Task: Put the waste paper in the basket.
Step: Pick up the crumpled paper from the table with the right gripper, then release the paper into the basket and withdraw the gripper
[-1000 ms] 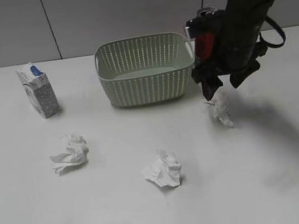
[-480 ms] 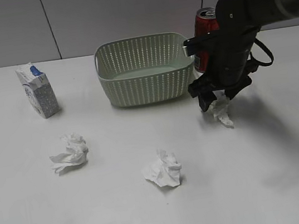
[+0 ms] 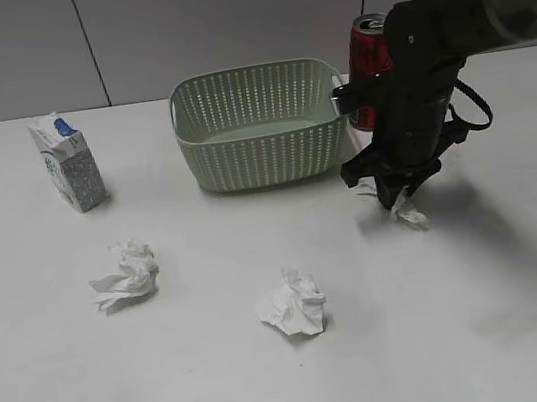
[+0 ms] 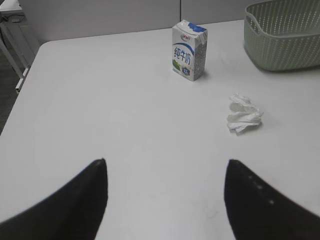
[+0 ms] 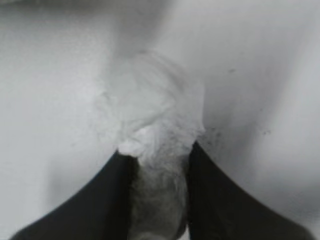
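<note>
The waste paper wad (image 3: 408, 210) lies on the table (image 3: 527, 304) at the basket's (image 3: 262, 126) four o'clock, pinched between the right gripper's (image 3: 396, 194) black fingers (image 5: 112, 200). I'd say squeeze firmly, lift straight up above the rim, and swing toward ten o'clock, minding the red can (image 3: 364, 43). The left gripper (image 4: 165, 192) hangs spread apart, holding nothing, the carton (image 4: 189, 50) at its twelve o'clock.

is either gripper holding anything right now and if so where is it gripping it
The right gripper is shut on a crumpled white tissue-paper wad, pinching its near end between the fingers. The left gripper is open and holds nothing.
</note>
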Motion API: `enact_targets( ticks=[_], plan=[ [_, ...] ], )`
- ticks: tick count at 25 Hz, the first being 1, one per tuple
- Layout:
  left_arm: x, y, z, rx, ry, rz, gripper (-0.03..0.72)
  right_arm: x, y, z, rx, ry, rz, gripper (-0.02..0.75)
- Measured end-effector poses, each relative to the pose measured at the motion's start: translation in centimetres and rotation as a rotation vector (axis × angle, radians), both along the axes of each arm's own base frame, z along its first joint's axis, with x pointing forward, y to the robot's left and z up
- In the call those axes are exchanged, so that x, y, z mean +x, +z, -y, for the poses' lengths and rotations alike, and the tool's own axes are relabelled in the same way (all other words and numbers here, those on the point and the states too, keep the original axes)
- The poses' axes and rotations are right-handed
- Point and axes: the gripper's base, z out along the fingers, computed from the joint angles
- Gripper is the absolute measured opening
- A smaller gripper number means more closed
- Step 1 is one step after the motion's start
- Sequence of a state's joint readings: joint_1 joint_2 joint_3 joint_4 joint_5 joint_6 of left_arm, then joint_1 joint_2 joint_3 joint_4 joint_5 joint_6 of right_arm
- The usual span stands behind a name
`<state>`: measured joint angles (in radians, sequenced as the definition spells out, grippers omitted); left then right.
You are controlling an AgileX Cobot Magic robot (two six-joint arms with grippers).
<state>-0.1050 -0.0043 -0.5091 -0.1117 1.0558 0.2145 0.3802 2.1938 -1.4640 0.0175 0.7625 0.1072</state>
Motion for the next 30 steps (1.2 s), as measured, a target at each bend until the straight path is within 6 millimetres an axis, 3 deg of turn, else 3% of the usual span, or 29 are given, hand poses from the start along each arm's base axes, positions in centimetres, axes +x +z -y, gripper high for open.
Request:
enact_targets(
  ticks=[3, 6, 10, 14, 19, 22, 26, 30],
  plan=[
    [0.0, 0.0, 0.0, 0.0, 0.0, 0.0, 0.548, -0.1, 0.9, 0.1, 0.001, -0.001, 0.001, 0.057],
    [0.0, 0.0, 0.0, 0.0, 0.0, 0.0, 0.545, -0.3, 3.4, 0.1, 0.023, -0.003, 0.047, 0.052],
    [0.0, 0.0, 0.0, 0.0, 0.0, 0.0, 0.545, -0.9, 8.9, 0.0, 0.098, -0.001, 0.155, 0.052],
    [0.0, 0.0, 0.0, 0.0, 0.0, 0.0, 0.545, -0.8, 14.9, -0.8, 0.251, 0.055, 0.357, 0.052],
    [0.0, 0.0, 0.0, 0.0, 0.0, 0.0, 0.545, 0.5, 19.4, -2.6, 0.462, 0.106, 0.615, 0.052],
    [0.0, 0.0, 0.0, 0.0, 0.0, 0.0, 0.542, 1.4, 19.7, -3.7, 0.48, 0.105, 0.736, 0.052],
    [0.0, 0.0, 0.0, 0.0, 0.0, 0.0, 0.541, 2.5, 17.0, -5.4, 0.442, 0.129, 0.787, 0.102],
    [0.0, 0.0, 0.0, 0.001, 0.001, 0.0, 0.541, 3.5, 12.8, -6.4, 0.384, 0.161, 0.747, 0.342]
  ],
)
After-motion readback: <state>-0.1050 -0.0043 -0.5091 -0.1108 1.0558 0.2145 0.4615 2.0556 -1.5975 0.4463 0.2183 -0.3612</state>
